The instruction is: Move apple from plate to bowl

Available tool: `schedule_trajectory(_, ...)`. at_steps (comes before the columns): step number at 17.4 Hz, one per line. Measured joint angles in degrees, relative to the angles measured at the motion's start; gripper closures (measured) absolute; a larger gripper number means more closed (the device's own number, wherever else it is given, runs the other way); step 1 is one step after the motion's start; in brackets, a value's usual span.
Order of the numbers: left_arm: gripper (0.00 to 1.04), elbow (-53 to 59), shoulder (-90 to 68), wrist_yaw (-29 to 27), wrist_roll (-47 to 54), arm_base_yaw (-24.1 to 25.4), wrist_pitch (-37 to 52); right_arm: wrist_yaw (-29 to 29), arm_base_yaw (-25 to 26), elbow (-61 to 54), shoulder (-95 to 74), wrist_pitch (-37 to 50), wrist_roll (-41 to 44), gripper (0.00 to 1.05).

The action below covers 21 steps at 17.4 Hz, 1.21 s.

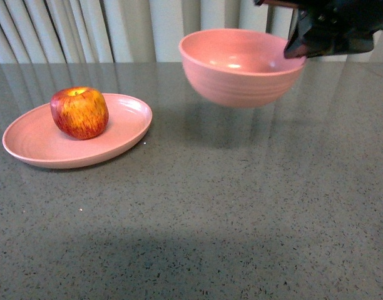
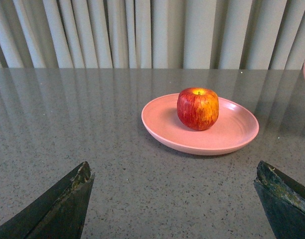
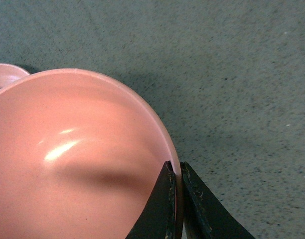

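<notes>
The red, yellow-streaked apple (image 1: 79, 112) sits on the shallow oval pink plate (image 1: 35, 145) at the left of the table. The deep pink bowl (image 1: 240, 67) hangs in the air at the back right, empty, its shadow on the table below. My right gripper (image 1: 295, 47) is shut on the bowl's right rim; in the right wrist view one finger is inside and one outside the wall (image 3: 176, 172). My left gripper (image 2: 175, 172) is open and empty, low over the table, with the apple (image 2: 198, 108) and plate (image 2: 232, 134) ahead of it.
The grey speckled table (image 1: 210, 212) stretches to the front. A pale pleated curtain (image 1: 85, 28) closes the back. A sliver of the plate's rim (image 3: 5, 73) shows beside the bowl in the right wrist view.
</notes>
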State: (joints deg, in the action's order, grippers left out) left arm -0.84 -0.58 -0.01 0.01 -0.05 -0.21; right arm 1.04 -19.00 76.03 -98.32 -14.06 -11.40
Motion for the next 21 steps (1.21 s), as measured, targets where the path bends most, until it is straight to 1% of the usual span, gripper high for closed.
schedule_trajectory(3,0.07,-0.02,0.00,0.00,0.00,0.00,0.00,-1.36,-3.04,0.70,-2.89,0.76,-1.05,1.02)
schedule_trajectory(6,0.07,0.00,0.00,0.00,0.00,0.00,0.00,-2.73,-4.63,1.49,-5.64,0.68,-1.62,1.02)
schedule_trajectory(13,0.07,0.00,0.00,0.00,0.00,0.00,0.02,-4.55,-5.07,3.93,-9.62,0.72,-3.43,1.02)
schedule_trajectory(21,0.07,-0.02,0.00,0.00,0.00,0.00,0.00,-4.02,-5.55,4.26,-12.15,1.73,-5.40,1.02)
